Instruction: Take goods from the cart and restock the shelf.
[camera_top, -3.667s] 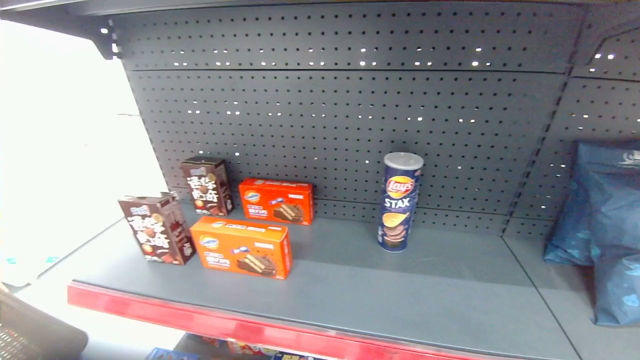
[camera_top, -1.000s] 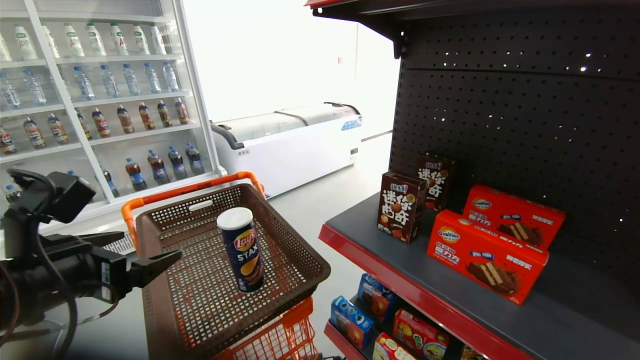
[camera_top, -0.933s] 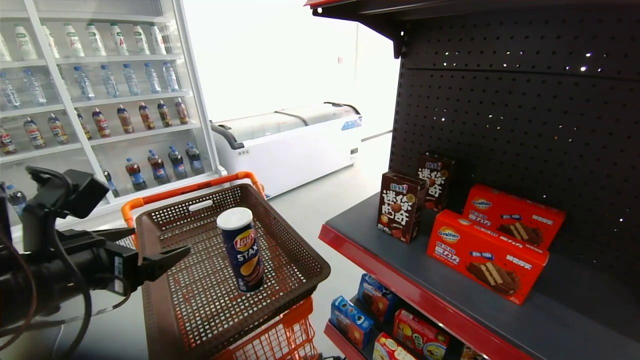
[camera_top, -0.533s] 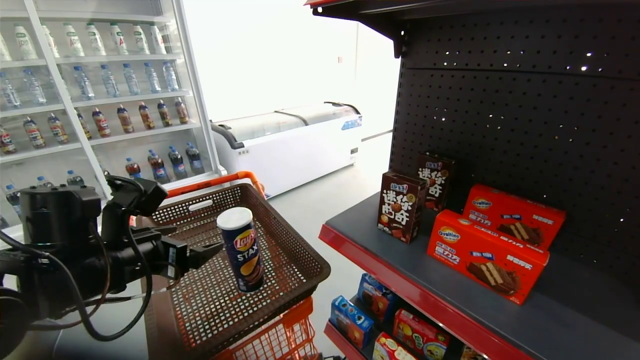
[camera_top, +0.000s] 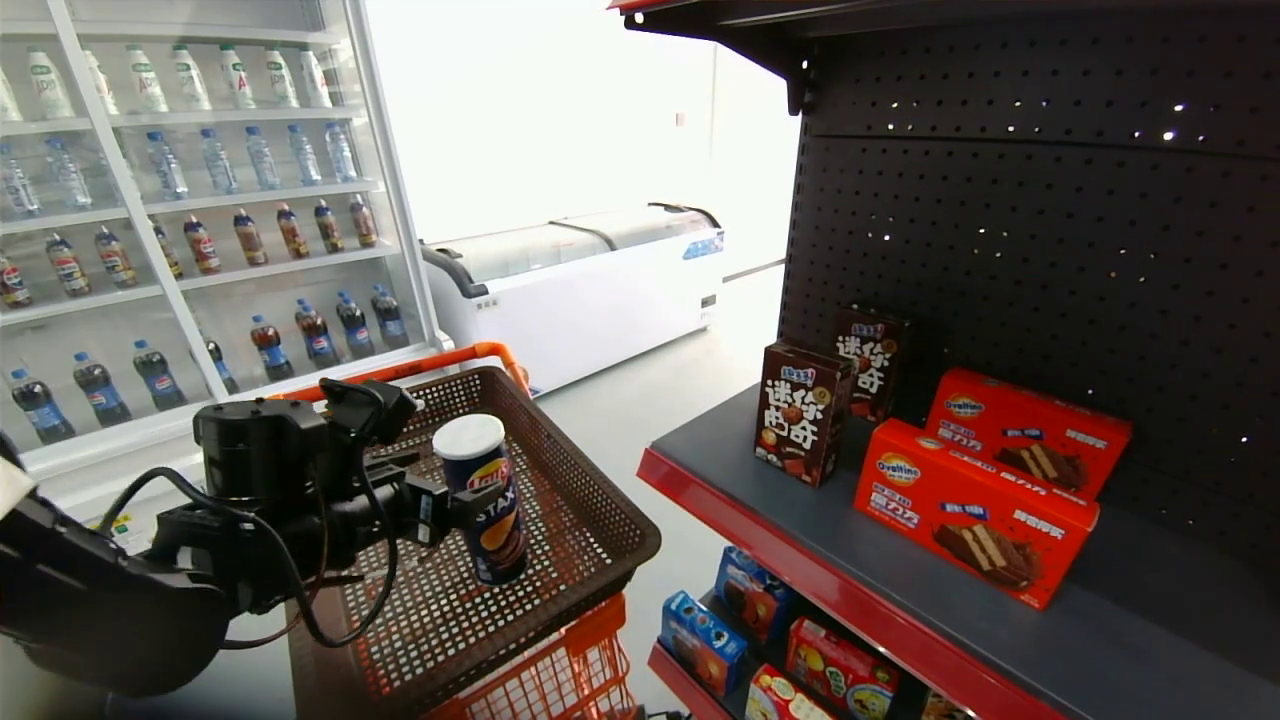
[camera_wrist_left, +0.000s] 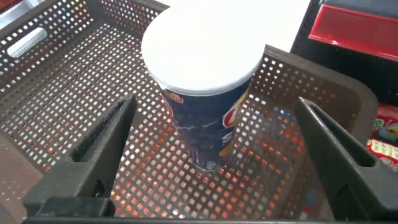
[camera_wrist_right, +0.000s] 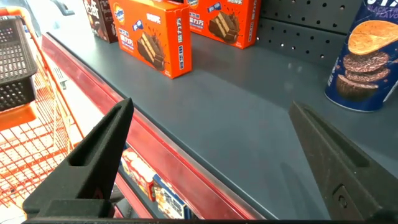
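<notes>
Chip can (camera_top: 487, 510) stands upright in the cart basket (camera_top: 600, 520), left of the shelf (camera_top: 720, 450), long axis vertical, white lid up. Left gripper (camera_wrist_left: 214, 112) comes at it level from the left, fingers (camera_wrist_left: 102, 134) spread wide, one on each side of the can's upper half, neither clearly touching. It looks ready to close across the can's width. Right gripper (camera_wrist_right: 211, 115) is also spread, holding nothing, over by the shelf front, so the left arm is nearer.

A blue, white-lidded chip can (camera_top: 497, 522) stands upright in the brown cart basket (camera_top: 585, 485).
</notes>
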